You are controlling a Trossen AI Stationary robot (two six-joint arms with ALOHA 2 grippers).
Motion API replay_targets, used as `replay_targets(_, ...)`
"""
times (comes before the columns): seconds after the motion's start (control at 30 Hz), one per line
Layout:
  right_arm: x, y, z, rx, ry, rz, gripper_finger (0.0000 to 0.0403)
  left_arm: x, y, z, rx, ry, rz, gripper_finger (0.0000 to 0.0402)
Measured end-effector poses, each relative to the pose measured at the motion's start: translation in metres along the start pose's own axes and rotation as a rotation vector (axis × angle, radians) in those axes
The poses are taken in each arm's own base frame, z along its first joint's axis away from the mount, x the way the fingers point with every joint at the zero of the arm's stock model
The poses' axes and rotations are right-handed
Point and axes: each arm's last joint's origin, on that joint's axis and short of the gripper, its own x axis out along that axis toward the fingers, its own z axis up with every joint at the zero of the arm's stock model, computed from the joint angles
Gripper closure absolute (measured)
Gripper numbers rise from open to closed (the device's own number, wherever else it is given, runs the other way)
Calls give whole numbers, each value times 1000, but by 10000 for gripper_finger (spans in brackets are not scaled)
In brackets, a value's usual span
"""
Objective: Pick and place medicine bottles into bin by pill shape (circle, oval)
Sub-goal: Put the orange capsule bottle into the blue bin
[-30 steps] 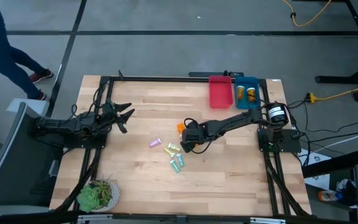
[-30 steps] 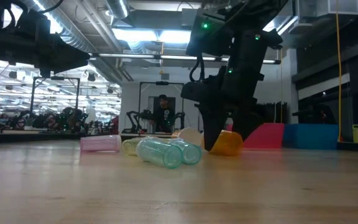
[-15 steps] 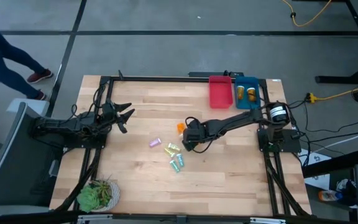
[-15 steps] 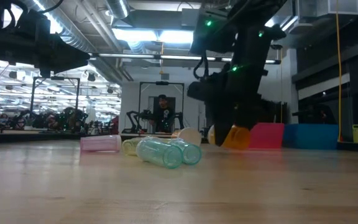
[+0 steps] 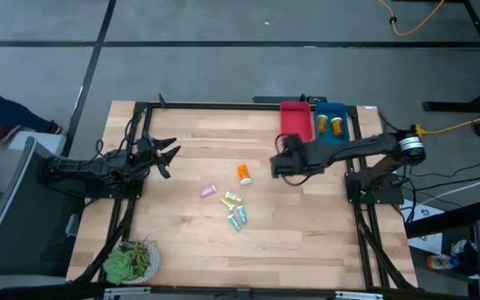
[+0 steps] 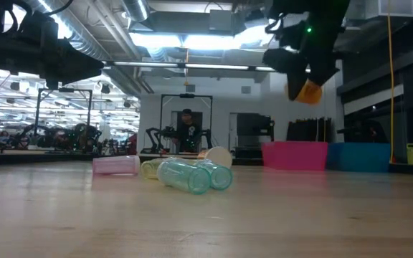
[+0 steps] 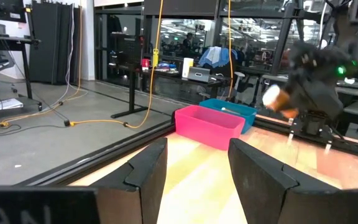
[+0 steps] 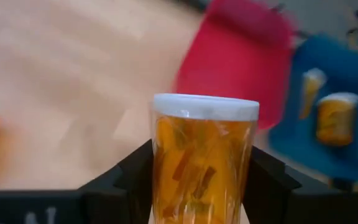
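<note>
the orange bottle [image 8: 204, 165] with the pale cap is clamped between the right gripper [image 5: 278, 166] fingers, cap pointing away from the wrist, and it's up off the table [image 5: 182, 242] — in the low view it hangs [image 6: 307, 91] well above the wood. so i'd call this the carry step: grab is done, drop isn't.

from above, the right gripper sits just short of the two bins, near the red bin [image 5: 295, 123], with the blue bin [image 5: 330, 133] right beside it on the far side. blue one already holds two orange bottles [image 8: 331, 118]; i can't see anything in the red one. the wrist view shows pill shapes through the plastic but i honestly can't tell round from oval, so which bin it belongs in is a guess. since its orange mates are in blue, i'd bet on that.

next move needs the arm to reach on over the right bin's rim, then let go low enough that it doesn't bounce out.

still on the table: another orange one [image 5: 244, 173] lying alone, and a small cluster of pastels [image 5: 231, 204] near the middle, purple, yellow, teal ones.

left gripper [image 5: 167, 155] is parked at the left side, fingers spread, nothing in it.
</note>
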Motion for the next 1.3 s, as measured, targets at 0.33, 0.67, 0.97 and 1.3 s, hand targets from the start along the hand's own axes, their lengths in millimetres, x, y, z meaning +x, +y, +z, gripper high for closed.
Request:
replay_targets(0.33, 28, -66, 53, 66, 5, -239, 213, 0, 0, 0, 1, 1, 0, 236)
replay_targets(0.67, 80, -132, 88, 88, 271, -334, 213, 0, 0, 0, 1, 1, 0, 236)
replay_targets(0.97, 102, -157, 105, 156, 315, -223, 213, 0, 0, 0, 1, 1, 0, 236)
replay_targets(1.3, 120, -191, 108, 280, 444, -121, 213, 0, 0, 0, 1, 1, 0, 236)
